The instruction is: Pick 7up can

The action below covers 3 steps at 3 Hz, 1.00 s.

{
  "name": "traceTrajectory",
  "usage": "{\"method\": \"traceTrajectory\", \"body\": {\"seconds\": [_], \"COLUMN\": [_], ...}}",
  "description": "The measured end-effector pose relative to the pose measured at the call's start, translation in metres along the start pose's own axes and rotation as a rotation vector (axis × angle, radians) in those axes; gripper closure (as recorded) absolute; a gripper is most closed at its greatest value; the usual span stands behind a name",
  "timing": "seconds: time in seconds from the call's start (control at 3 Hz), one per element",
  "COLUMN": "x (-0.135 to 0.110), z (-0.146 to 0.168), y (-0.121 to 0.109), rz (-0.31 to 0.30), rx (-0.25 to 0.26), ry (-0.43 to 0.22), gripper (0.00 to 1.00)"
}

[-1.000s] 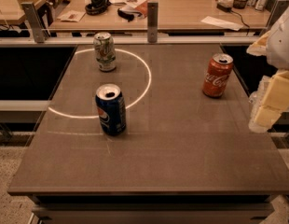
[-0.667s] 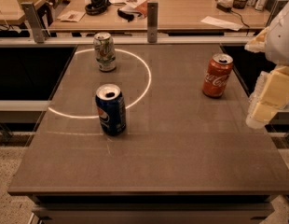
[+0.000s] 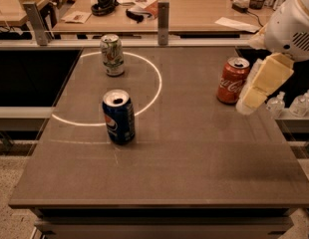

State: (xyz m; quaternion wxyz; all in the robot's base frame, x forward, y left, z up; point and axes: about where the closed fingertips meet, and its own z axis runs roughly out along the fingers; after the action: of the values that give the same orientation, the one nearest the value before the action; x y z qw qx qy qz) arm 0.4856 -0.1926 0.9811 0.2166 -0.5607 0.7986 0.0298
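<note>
The 7up can [image 3: 112, 55] stands upright at the far left of the desk [image 3: 194, 158], near the back edge. It is pale silver-white with green markings, and its silver top faces up. It sits just inside a thin white circle [image 3: 157, 81] marked on the desk surface, close to the far arc of that ring.

Nearer the camera, the dark blue Pepsi can [image 3: 118, 116] also stands upright, with its opened top showing. It is at the near arc of the same circle and well apart from the 7up can. Across the desk to the right, outside the circle, the red Coca-Cola can [image 3: 232, 80] stands upright near the right edge.

The gripper [image 3: 246, 105] hangs above the right edge of the desk, just beside the Coca-Cola can on its right and far from the 7up can. It points down and to the left from the white rounded arm housing [image 3: 294, 26] in the upper right corner. The gripper is fully open.

Two small clear bottles [image 3: 276, 103] stand on a lower ledge beyond the right edge of the desk. Behind the desk, a metal post [image 3: 163, 16] rises at the back rail. Past it, a wooden table [image 3: 204, 9] carries headphones [image 3: 104, 1] and scattered papers.
</note>
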Motion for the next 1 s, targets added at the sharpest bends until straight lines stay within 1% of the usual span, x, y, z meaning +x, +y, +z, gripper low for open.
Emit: {"method": "traceTrajectory", "body": {"seconds": [0.33, 0.67, 1.0], "x": [-0.018, -0.038, -0.055], "z": [0.015, 0.021, 0.033], "y": [-0.018, -0.034, -0.049], "rz": [0.082, 0.103, 0.115], "rx": [0.020, 0.061, 0.088], "ry": [-0.064, -0.158, -0.319], "gripper": [0.00, 0.00, 0.00]}}
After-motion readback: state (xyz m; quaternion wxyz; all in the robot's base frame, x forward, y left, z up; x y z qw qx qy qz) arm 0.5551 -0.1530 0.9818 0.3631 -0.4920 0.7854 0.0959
